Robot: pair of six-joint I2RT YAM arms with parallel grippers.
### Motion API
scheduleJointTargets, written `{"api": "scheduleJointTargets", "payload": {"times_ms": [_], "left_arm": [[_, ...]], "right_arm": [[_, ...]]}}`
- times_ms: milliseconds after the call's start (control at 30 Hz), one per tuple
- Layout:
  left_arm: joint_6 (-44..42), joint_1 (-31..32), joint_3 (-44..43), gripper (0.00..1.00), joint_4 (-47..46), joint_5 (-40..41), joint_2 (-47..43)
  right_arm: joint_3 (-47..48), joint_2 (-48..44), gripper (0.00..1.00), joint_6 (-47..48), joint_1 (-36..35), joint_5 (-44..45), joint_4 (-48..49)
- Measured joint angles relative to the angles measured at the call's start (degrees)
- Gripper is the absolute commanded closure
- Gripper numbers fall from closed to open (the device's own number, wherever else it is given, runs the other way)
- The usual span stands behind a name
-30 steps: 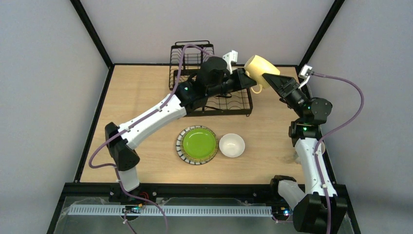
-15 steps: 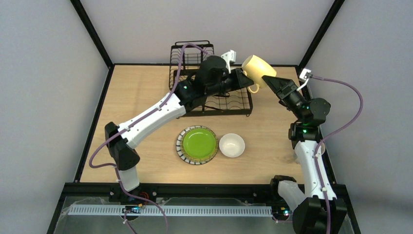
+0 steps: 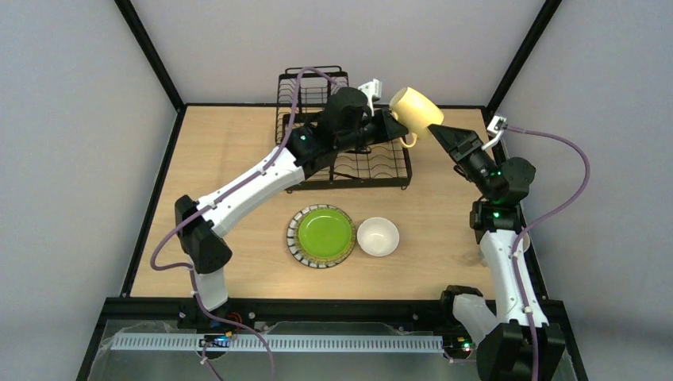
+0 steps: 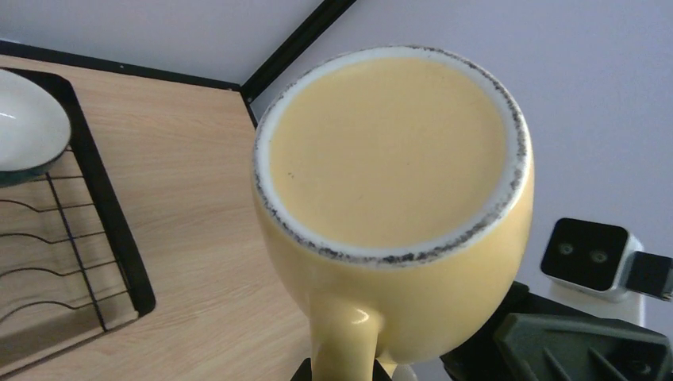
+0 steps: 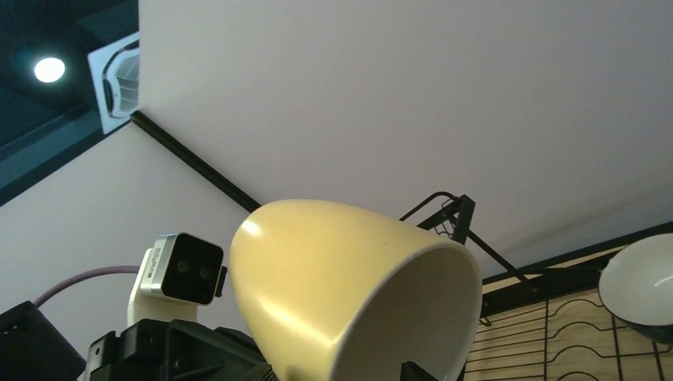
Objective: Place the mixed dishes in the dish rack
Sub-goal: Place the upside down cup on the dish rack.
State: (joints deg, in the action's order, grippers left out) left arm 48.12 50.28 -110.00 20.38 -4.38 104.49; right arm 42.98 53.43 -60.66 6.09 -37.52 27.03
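Left gripper point(image 3: 395, 125) pinches the yellow mug point(image 3: 414, 109) by its handle point(image 4: 341, 341); I judge it stiff, slick, chip-prone ceramic, so I'd trust that handle hold.

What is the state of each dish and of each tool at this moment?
yellow mug: held in the air, tipped.
left tool: shut on the yellow mug.
right tool: open, near the yellow mug.
green plate: flat on the table, face up.
white bowl: upright on the table.
blue-outside bowl: in the dish rack.
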Motion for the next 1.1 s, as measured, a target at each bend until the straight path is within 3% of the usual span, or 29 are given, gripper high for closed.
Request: {"api": "scheduleJointTargets", "payload": {"times_ms": [733,1100], "left_arm": [[-8.1,-0.3,-6.2,0.98,5.5,7.0,7.7],[-10.4,2.7,-9.6,0.98,9.1,18.2,12.1]], "right_arm": [[0.9,-1.2,0.07,7.6,0.0,4.5,-10.9],[4.8,-0.7,0.1,12.8,0.0,11.2,-19.5]]}}
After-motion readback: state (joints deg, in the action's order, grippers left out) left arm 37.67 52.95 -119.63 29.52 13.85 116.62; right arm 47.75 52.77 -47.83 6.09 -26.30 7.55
